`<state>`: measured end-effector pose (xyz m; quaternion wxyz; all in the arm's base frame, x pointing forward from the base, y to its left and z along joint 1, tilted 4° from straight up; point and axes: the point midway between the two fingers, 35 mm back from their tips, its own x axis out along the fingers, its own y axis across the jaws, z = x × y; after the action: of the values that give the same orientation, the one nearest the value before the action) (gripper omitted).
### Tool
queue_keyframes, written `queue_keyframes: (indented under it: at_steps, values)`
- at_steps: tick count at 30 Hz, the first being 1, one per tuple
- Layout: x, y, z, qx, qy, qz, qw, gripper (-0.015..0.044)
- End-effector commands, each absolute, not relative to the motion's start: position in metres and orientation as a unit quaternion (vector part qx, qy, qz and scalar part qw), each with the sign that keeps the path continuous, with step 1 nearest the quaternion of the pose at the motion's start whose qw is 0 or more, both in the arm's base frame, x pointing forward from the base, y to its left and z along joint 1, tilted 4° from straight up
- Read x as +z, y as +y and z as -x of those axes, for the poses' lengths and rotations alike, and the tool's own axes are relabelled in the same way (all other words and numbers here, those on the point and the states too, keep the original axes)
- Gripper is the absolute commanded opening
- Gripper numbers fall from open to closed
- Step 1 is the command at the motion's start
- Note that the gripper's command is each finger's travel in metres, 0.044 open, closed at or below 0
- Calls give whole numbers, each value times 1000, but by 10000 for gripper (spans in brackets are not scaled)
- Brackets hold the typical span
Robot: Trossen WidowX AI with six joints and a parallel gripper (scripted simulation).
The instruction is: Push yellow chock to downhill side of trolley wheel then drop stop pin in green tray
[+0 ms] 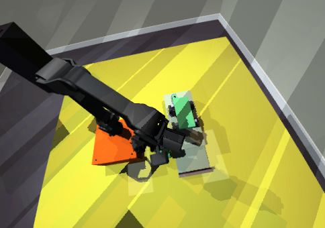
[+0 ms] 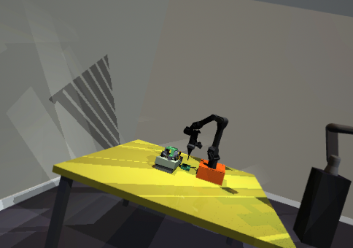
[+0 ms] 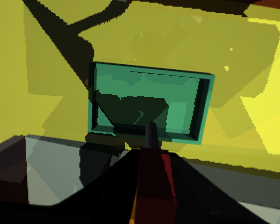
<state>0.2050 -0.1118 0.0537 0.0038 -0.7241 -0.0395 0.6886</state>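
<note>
My gripper [image 3: 152, 158] [image 2: 189, 150] is shut on the red-headed stop pin. The red head [image 3: 156, 187] is between the fingers and the dark shaft [image 3: 151, 134] points down, over the near long wall of the green tray [image 3: 206, 111] [image 2: 185, 167]. The pin is clear of the ramp. In the top view the arm hides most of the tray. The green trolley [image 1: 184, 112] [image 2: 171, 150] stands on the upper part of the pale ramp [image 1: 194, 163] [image 2: 165, 162]. The yellow chock is not clearly visible; the arm covers the trolley's lower end.
The orange base block [image 1: 112, 149] [image 2: 211, 173] of the arm stands on the yellow table [image 1: 235, 101] [image 2: 120, 179], on the other side of the tray from the ramp. A black stand [image 2: 322, 205] is off the table at the right in the exterior view.
</note>
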Motion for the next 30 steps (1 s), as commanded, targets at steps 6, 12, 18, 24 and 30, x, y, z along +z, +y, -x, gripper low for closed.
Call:
queue_keyframes:
  at_steps: [6, 12, 18, 24, 30]
  values:
    - [40, -115, -205, 688, 3, 725, -33, 0]
    - [20, -122, -207, 685, 27, 726, -55, 0]
    - [0, -131, -208, 685, 29, 726, -56, 0]
    - [-12, -138, -209, 685, 29, 726, -56, 0]
    - [-13, -136, -209, 685, 29, 726, -56, 105]
